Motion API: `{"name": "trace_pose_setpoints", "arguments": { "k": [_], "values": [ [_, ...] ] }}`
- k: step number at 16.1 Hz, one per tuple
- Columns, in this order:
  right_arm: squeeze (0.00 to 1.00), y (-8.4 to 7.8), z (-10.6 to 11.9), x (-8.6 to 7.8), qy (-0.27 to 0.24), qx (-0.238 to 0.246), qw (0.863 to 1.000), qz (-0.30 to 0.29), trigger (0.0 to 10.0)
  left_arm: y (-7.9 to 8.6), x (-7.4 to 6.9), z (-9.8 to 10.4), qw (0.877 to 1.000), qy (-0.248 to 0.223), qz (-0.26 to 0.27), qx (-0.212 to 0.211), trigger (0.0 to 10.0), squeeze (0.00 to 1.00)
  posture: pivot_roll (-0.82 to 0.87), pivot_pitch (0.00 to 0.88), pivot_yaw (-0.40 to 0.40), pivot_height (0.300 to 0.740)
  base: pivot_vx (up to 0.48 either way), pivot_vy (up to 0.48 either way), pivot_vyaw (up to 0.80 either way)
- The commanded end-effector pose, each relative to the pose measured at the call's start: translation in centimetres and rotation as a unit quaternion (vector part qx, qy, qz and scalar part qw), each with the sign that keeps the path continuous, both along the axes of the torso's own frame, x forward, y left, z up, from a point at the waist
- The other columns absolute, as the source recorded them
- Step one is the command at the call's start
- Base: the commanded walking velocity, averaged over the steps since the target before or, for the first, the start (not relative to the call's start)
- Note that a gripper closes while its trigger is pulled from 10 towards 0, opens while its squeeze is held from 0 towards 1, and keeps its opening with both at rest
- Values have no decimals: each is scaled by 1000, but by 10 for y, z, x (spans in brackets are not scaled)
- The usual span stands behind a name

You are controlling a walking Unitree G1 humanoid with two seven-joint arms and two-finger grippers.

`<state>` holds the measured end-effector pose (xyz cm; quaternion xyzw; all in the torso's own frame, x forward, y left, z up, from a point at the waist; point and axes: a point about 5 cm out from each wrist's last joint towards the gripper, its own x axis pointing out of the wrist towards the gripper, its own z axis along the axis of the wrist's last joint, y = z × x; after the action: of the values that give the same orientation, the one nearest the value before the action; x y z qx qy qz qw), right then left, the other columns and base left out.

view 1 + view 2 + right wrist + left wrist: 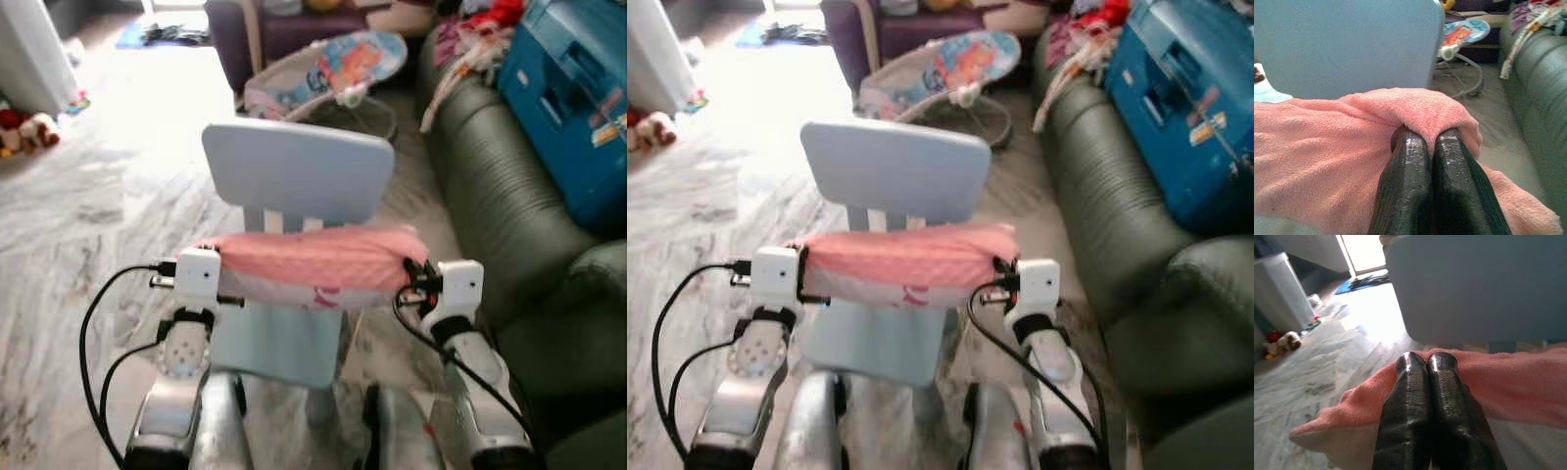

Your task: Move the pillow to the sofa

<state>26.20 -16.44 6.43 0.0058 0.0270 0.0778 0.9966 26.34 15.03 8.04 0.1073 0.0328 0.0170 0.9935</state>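
The pink pillow (313,264) hangs level just above the seat of a light blue child's chair (294,171), held at its two ends by my two grippers. My left gripper (221,276) pinches the pillow near its left end, its black fingers (1408,396) shut side by side with the tips in plain view at the pillow's upper edge. My right gripper (415,276) pinches the fabric near the right end, fingers (1454,166) shut together, with pink fabric folded over their tips. The dark green sofa (500,186) runs along the right side, close to my right arm.
A blue crate (578,98) and loose clothes lie on the sofa's far part. Behind the chair stands a baby bouncer (333,73). Stuffed toys (29,127) lie on the marble floor at the far left. Open floor stretches to the left.
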Motion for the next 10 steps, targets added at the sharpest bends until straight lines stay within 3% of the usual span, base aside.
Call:
{"name": "trace_pose_setpoints", "arguments": {
  "k": [1, 10],
  "values": [
    [0, 3, 7, 2, -12, 0, 1000, 8, 10000, 1, 2, 4, 1000, -7, 6, 10, 10000, 0, 31, 0, -6, 688, 0, 0, 0],
    [0, -2, 12, 6, -21, -17, 1000, 0, 10000, -9, 1, -6, 1000, 16, -22, -10, 10000, 0, 17, 0, -12, 740, 0, 0, 0]
  ]
}}
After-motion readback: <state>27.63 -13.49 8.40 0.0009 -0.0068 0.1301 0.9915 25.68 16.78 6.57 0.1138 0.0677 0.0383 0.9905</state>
